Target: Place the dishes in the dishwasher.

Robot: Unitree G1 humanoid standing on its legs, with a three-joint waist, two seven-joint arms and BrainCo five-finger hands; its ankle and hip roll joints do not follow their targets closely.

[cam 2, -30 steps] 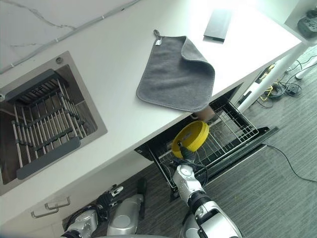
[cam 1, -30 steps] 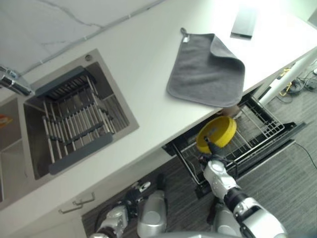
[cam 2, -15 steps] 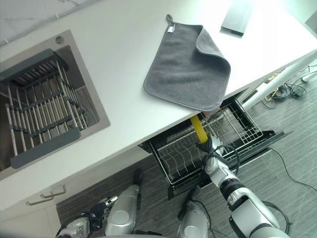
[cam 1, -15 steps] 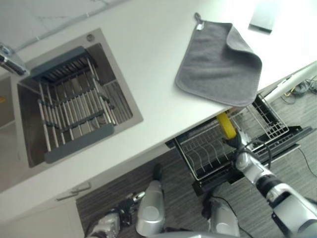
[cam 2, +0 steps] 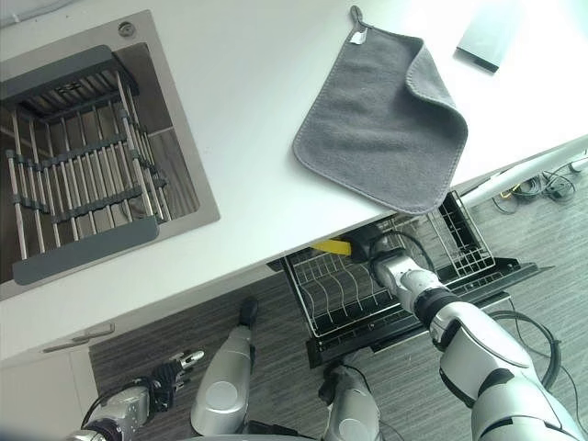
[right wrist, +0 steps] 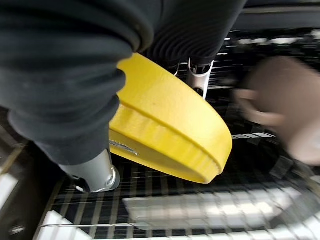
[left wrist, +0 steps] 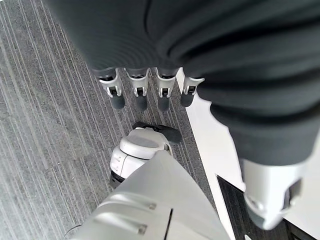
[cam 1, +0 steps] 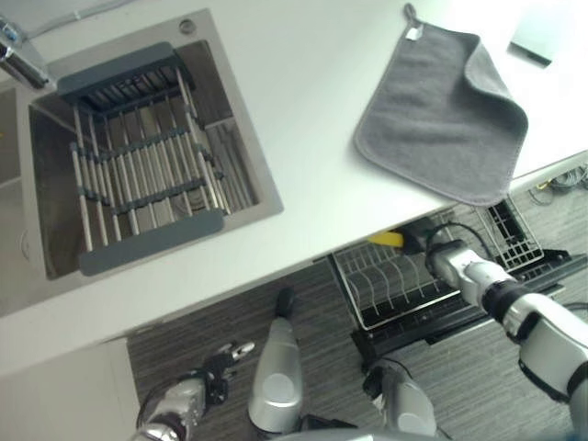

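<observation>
Bowl (right wrist: 170, 135), yellow, held in the right hand (cam 2: 384, 260), over the wire rack (cam 2: 340, 294) of the pulled-out dishwasher drawer, just under the counter (cam 2: 248, 110) edge. In the right wrist view, fingers (right wrist: 200, 82) and thumb (right wrist: 95, 172) pinch the bowl's rim from either side. Bowl is tipped on edge, rim roughly upright, sticking out from the hand toward the robot's left, so from the head view only a yellow sliver (cam 1: 387, 240) shows beside the hand. It looks near or among the rack tines, but I can't tell whether it rests on them yet. A brownish mug (right wrist: 285, 105) sits close by in the rack, on the far side of the bowl. Next move likely depends on lining the tilted bowl's edge with a slot between tines, then letting go; the mug leaves little room that side.

Left hand (left wrist: 150, 92) hangs low over the floor, well away from the drawer, fingers straight and relaxed, empty.

Up on the counter: grey towel (cam 2: 386, 129), a dark flat item (cam 2: 491, 35) at the far corner, and the sink (cam 2: 179, 175) with a drying rack (cam 2: 78, 184).
</observation>
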